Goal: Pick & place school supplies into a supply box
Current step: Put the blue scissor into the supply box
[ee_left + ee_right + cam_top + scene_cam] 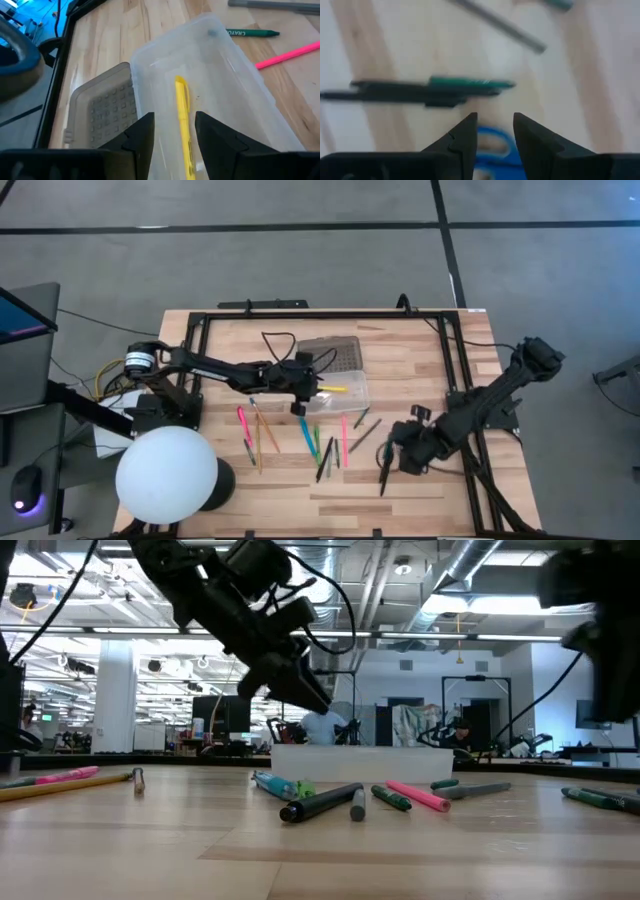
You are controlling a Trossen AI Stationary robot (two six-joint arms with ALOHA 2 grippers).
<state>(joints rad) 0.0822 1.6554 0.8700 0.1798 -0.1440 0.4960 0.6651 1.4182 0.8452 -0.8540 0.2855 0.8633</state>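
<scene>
Nearest you, in front of the box (335,385), about a dozen loose supplies (322,445) lie fanned on the table (420,360) (I count roughly two pink, two or three green, one blue, a few dark or grey, two wooden pencils); your right gripper (392,448) hovers low just right of that spread, jaws apart and empty, with blue scissors (492,142) under them, likely lined up for a pick. Farther back, your left gripper (298,398) hangs over the box's left end, jaws apart, and one yellow marker (183,125) lies inside, apparently just let go; one lid (102,110) lies folded open behind the tray.
</scene>
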